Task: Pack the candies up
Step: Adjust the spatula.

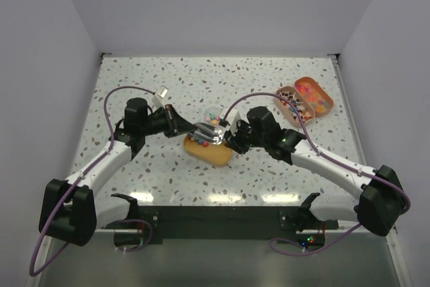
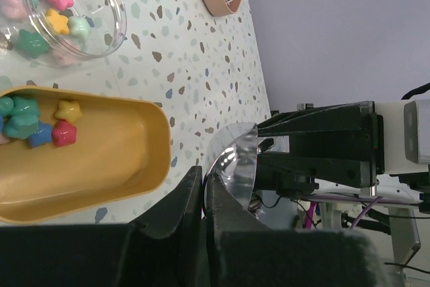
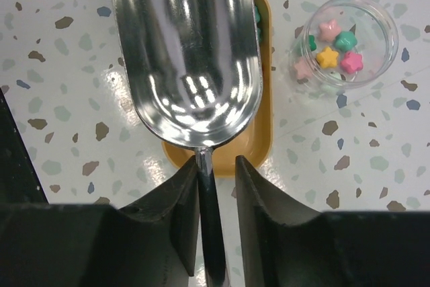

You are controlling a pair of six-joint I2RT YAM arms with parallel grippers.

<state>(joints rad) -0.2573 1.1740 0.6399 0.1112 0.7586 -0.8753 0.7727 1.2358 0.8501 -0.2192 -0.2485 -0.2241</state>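
Reference: yellow tray [image 2: 101, 166] on the bench [image 1: 168, 85].

- In the tray, bunched at one end: a few of the candies [image 2: 33, 126], star-shaped, in teal, blue, red and yellow. The rest of the tray floor is bare.
- Directly over the tray: the scoop [image 3: 188, 52]. Its bowl looks empty and only shows reflections.
- At the tray's right side: my right end effector [image 3: 216, 166] straddles the scoop handle. The jaws stand apart, with one finger against the handle and a clear gap at the other, so it is released and not gripping.
- At the tray's left side: the left end effector [image 2: 205, 179] is clenched on the rim of the scoop's mouth and appears to carry the scoop alone.
- Just beyond the tray: a clear jar [image 2: 119, 15] with more star candies.
- Well beyond the tray, to the right: a pink tray [image 1: 287, 113] and an orange tray [image 1: 326, 105] holding small mixed sweets.

Judgement: this is a hand-over of the scoop between the arms, with packing hardly begun.

Next move: the right jaws must close squarely on the handle before the left lets go. Otherwise the scoop drops onto the tray and scatters what lies there.
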